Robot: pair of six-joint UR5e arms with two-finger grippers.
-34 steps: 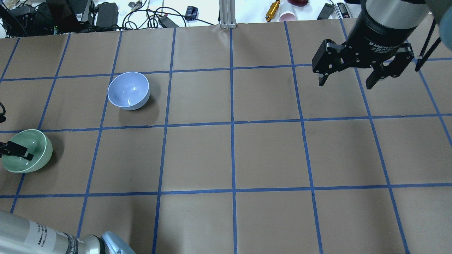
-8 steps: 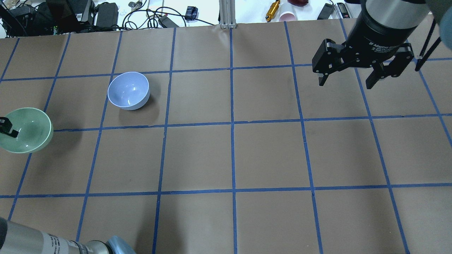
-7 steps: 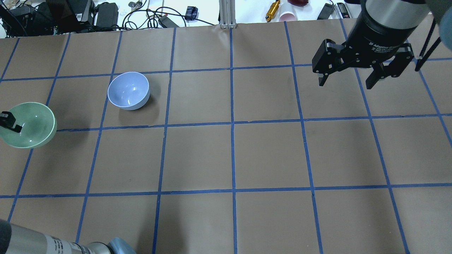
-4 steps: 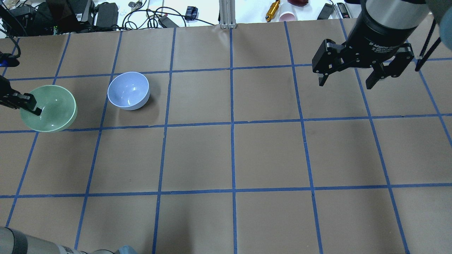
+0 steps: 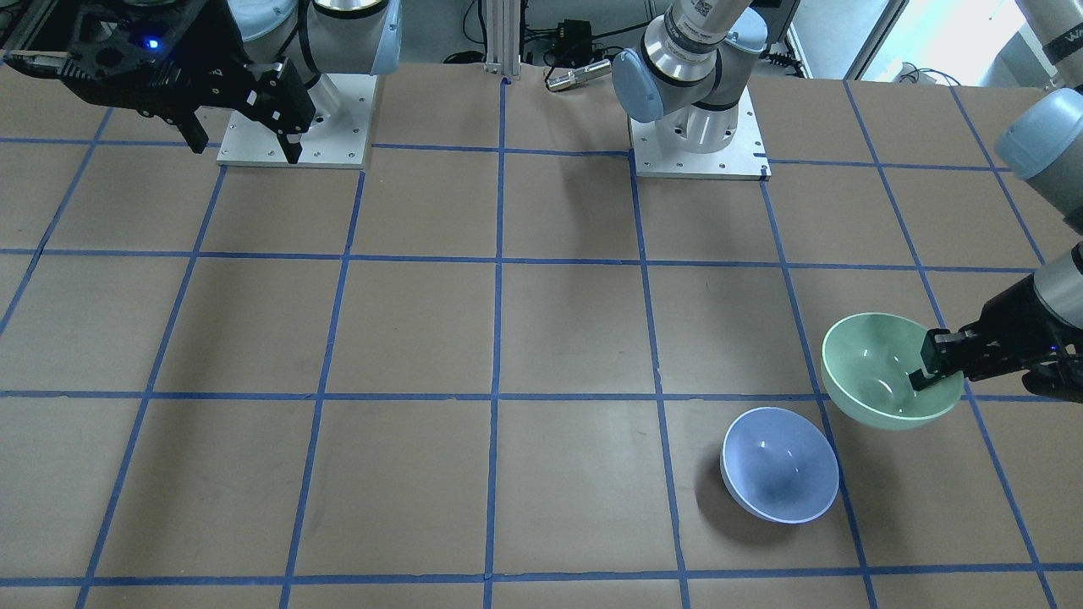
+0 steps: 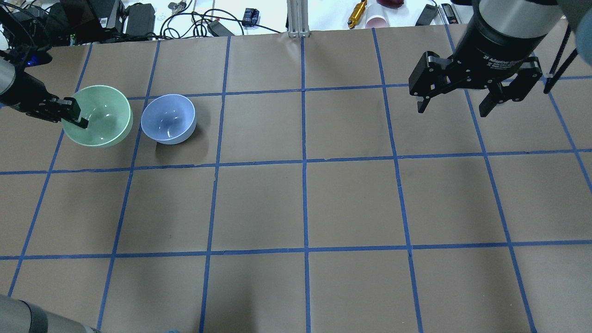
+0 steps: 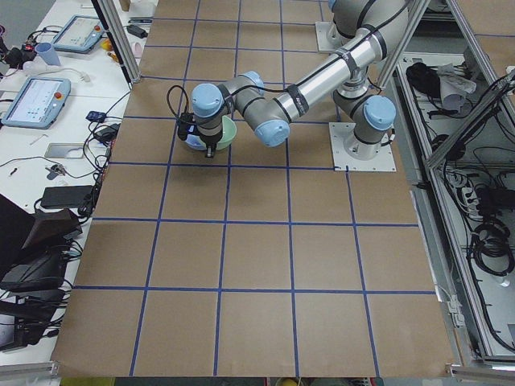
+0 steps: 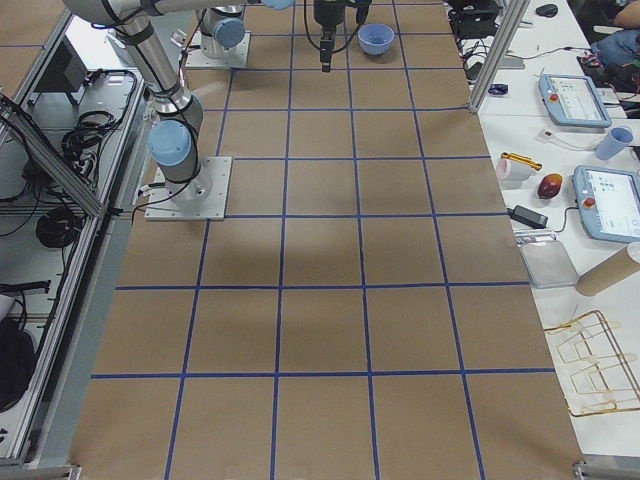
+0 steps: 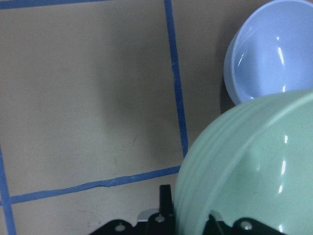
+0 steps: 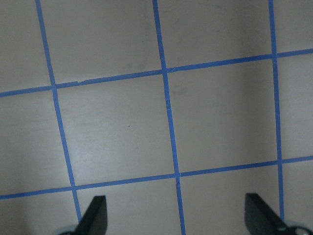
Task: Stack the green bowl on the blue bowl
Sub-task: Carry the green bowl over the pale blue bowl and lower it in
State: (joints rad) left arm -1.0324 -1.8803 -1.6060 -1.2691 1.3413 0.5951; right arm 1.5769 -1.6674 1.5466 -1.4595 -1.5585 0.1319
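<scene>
Just beside the blue bowl (image 6: 169,119), the green bowl (image 6: 99,115) hangs above the table (image 6: 351,203), its rim pinched by the left end effector (image 6: 74,118), probably to leave its base free for nesting. The right end effector (image 6: 453,110) hovers spread wide, well apart.

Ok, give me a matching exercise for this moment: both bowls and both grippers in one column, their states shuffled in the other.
Things:
1. green bowl
2. blue bowl
3. left gripper
4. right gripper

States:
A. open, holding nothing
B. stands free on the table, empty
C. shut on a bowl's rim
D. held by its rim, beside the other bowl, not yet over it

Pairs: 1-D, 2-B, 3-C, 4-A.
</scene>
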